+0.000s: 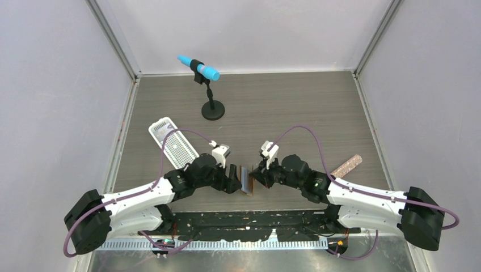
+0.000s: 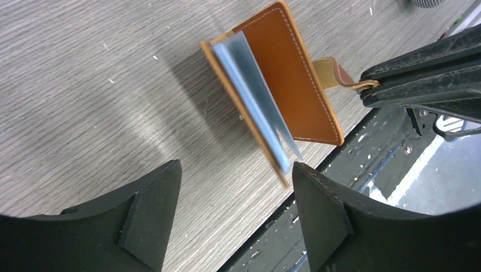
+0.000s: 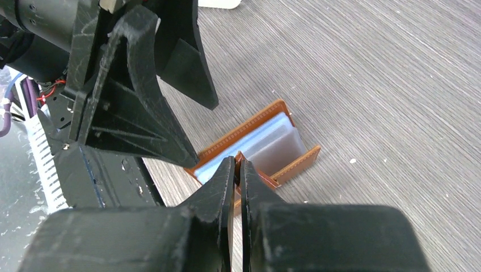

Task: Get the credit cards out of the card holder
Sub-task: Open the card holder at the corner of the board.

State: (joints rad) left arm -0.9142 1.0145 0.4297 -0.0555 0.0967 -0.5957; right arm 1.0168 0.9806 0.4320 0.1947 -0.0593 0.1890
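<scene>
Just ahead of spread left gripper [image 2: 235, 167], card holder [image 2: 295, 73] stands ajar

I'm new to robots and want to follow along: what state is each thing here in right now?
Card holder: open, standing on edge.
Credit cards: tucked inside the holder, none out.
Snap tab: pinched by the right fingers.
Right fingers: shut on the tab.
Left fingers: open, holding nothing.
Microphone stand: upright.
</scene>
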